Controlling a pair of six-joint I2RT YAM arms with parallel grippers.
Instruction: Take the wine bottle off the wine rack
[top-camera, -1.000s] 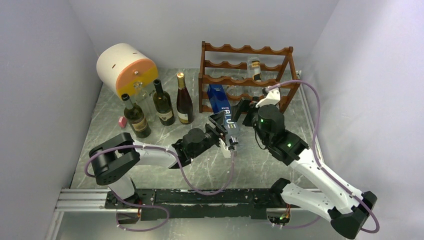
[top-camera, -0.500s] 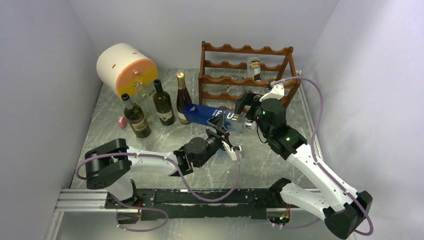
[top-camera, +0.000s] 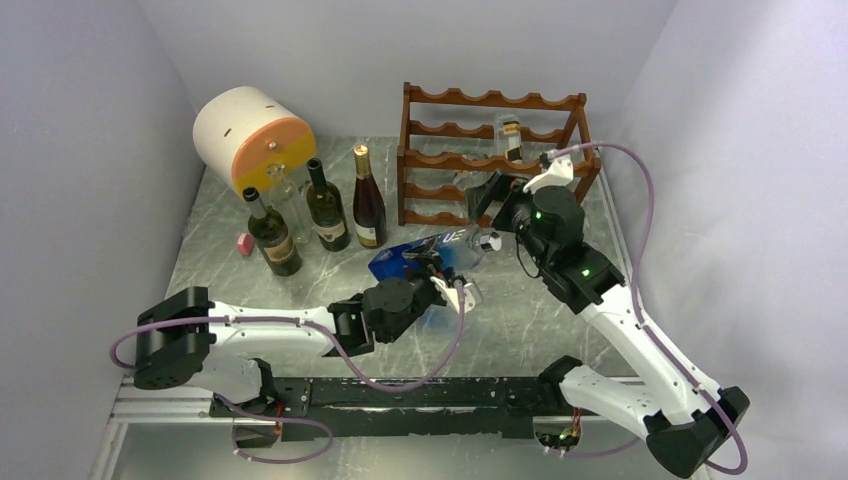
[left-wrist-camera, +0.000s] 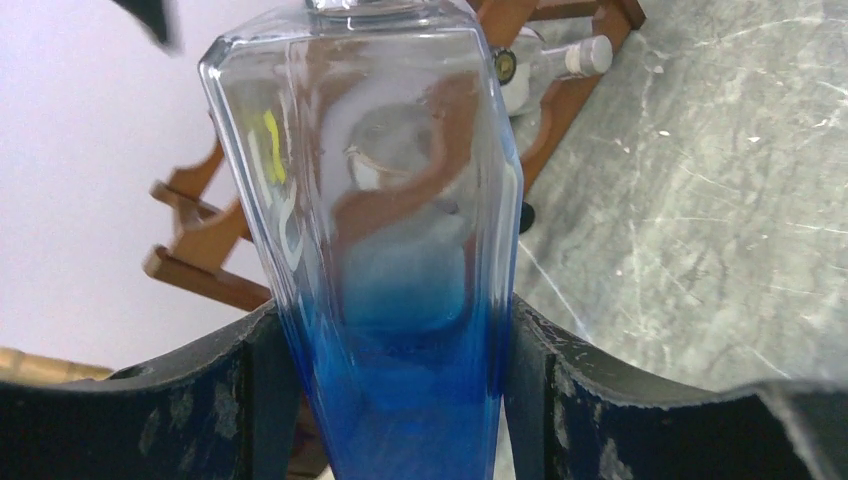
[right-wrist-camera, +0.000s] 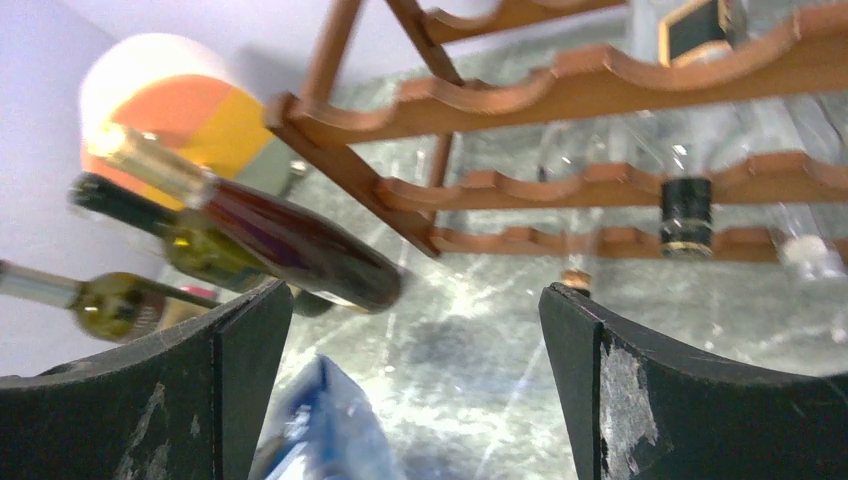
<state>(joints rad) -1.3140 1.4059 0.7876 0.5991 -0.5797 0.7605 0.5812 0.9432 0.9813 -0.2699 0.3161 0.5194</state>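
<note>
Swinging low now, the white left arm has turned its load slantwise over the middle of the grey marbled worktop (top-camera: 510, 335), while the right arm has let go and pulled back toward the rack. Biggest first: the dark reddish-brown wooden wine rack (top-camera: 470, 98) stands at the back edge, right of centre, with a clear glass bottle (top-camera: 512, 137) on an upper tier. Off the rack and in front of it, the square clear glass bottle tinted blue at one end (left-wrist-camera: 370, 200) is clamped in the left gripper (left-wrist-camera: 395, 380). The right gripper (right-wrist-camera: 415, 380) gapes wide, empty. Best play, I'd say: squeeze the slick glass firmly and lower it level onto bare worktop, clear of the rack. Its neck is cropped in the left wrist view. The right wrist view is blurred in places, but the lower tiers' bottles can be made out.
</note>
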